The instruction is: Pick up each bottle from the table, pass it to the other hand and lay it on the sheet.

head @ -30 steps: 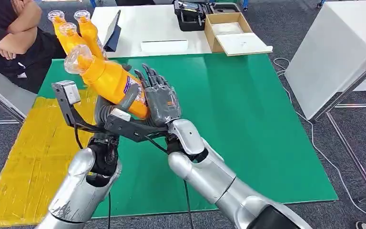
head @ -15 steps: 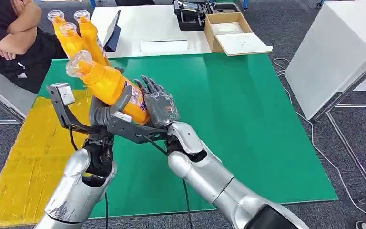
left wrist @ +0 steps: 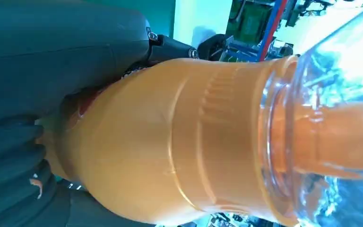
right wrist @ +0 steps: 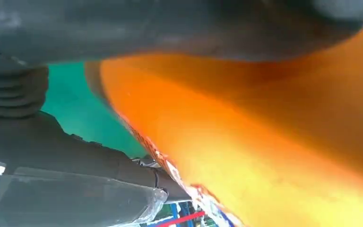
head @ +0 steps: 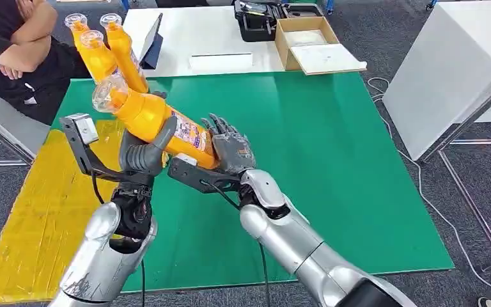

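Left robot hand (head: 146, 153) wraps the orange bottle (head: 160, 121) at mid-body, thumb over the top; right robot hand (head: 233, 152) sits at the bottle's base end, fingers apart and looking loosened, though whether it is off I cannot tell. Bottle's long axis tilts cap-up toward the far left, above the green bench (head: 332, 153), yellow sheet (head: 32, 211) just to the left. Versus a second ago, the right hand has slid off toward the base and the bottle has tipped flatter.

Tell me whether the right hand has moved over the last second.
Yes. In the head view the right hand has slid to the right over the green mat, drawing back toward the base of the orange bottle that the left hand grips.
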